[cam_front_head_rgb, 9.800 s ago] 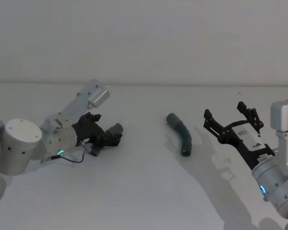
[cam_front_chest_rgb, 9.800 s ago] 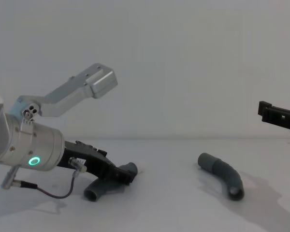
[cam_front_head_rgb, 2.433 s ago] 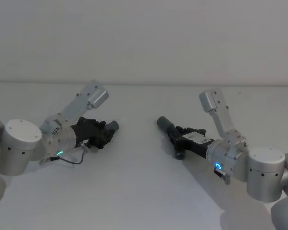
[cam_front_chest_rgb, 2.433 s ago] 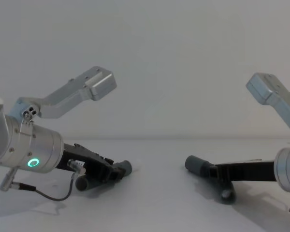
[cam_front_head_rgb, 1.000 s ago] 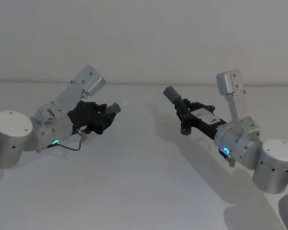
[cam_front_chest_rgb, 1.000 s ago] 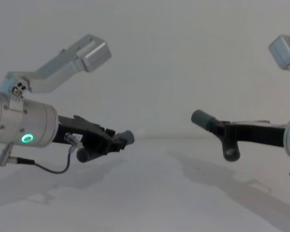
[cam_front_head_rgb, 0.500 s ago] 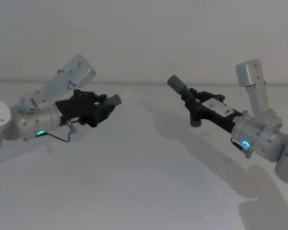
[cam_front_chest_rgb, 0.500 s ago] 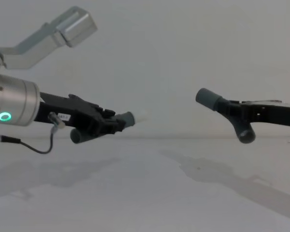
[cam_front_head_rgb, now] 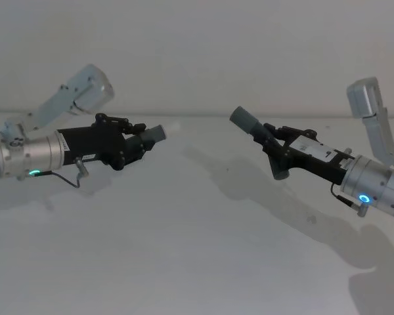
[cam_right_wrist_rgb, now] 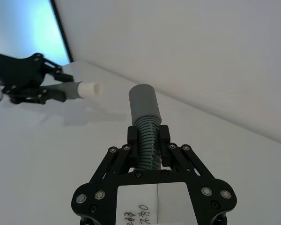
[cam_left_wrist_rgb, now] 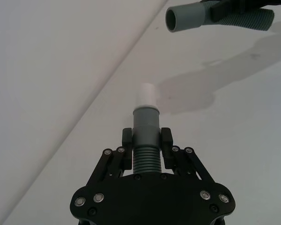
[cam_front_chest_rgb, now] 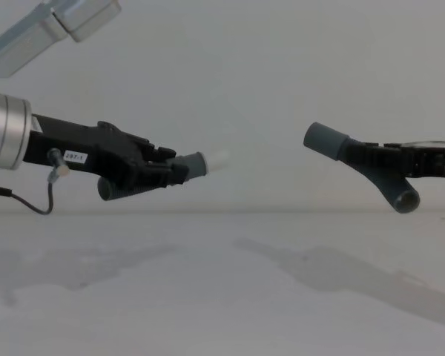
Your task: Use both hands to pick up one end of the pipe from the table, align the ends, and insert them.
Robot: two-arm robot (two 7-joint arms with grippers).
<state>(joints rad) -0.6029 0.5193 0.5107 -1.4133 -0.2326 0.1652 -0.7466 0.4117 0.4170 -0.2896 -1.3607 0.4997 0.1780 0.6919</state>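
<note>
Both arms risen, my left gripper [cam_front_head_rgb: 139, 140] pinching white-tipped hose piece [cam_front_head_rgb: 154, 135] at left, right gripper [cam_front_head_rgb: 274, 146] clamping cuffed hose piece [cam_front_head_rgb: 246, 121], facing, well apart, above white table [cam_front_head_rgb: 184, 249], pale wall [cam_front_head_rgb: 197, 52] behind.

Black screw-studded claws [cam_left_wrist_rgb: 146, 139] [cam_right_wrist_rgb: 148, 137], silver cylindrical arms [cam_front_head_rgb: 29, 154] [cam_front_head_rgb: 375, 184], thin black cable [cam_front_chest_rgb: 31, 206].

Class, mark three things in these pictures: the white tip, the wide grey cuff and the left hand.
white tip [cam_left_wrist_rgb: 145, 94], left wrist view, middle of its side.
grey cuff [cam_right_wrist_rgb: 143, 101], right wrist view, its smooth wall.
left hand [cam_left_wrist_rgb: 146, 135], left wrist view, midway between its fingertips.
</note>
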